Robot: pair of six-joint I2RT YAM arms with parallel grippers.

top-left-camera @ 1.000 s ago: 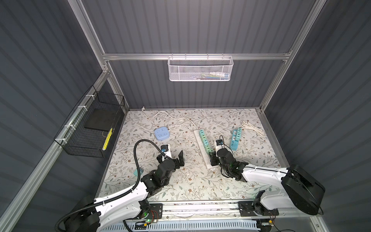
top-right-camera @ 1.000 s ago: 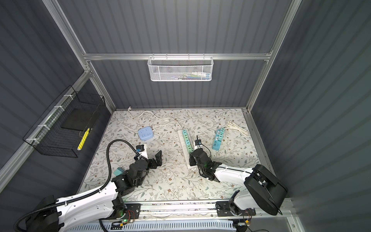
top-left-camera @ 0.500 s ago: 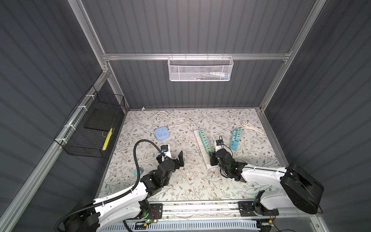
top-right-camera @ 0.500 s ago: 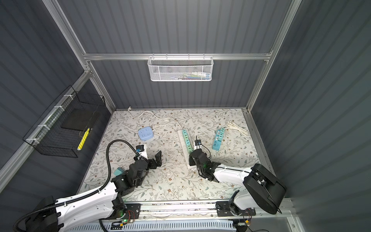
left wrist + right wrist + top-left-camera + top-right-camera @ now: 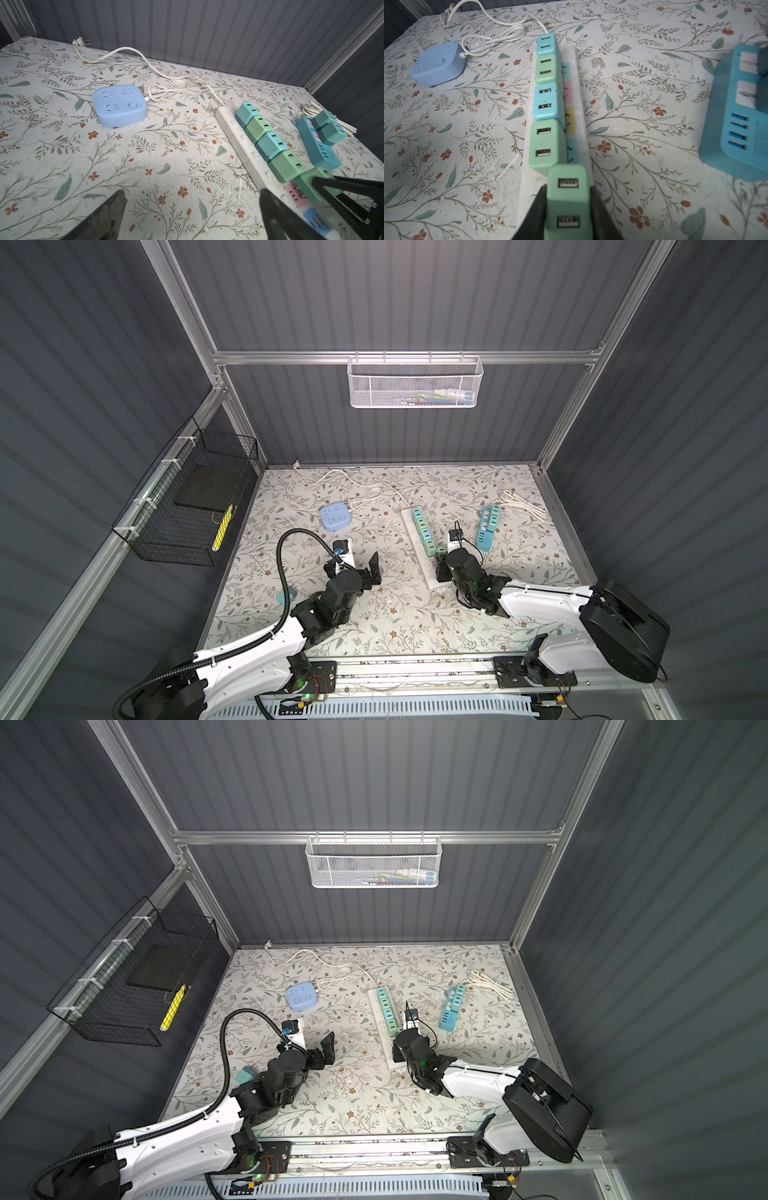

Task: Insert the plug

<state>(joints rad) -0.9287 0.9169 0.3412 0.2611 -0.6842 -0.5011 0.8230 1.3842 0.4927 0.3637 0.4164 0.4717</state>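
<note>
Right wrist view: green plug (image 5: pixel 568 204) pinched over the white power strip (image 5: pixel 579 87).
Right hand (image 5: pixel 568 192) clamps the plug at the end of the strip's adapter row (image 5: pixel 548 104), prongs (image 5: pixel 299 189) exposed; left hand (image 5: pixel 191 195), beside the strip, gapes wide and empty.

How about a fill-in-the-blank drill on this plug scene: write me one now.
1. The charger plug in the right hand is coloured ____.
2. The white power strip already carries ____ plugged-in chargers.
3. The left hand stands ____, holding nothing.
Missing words: green; four; open.
</note>
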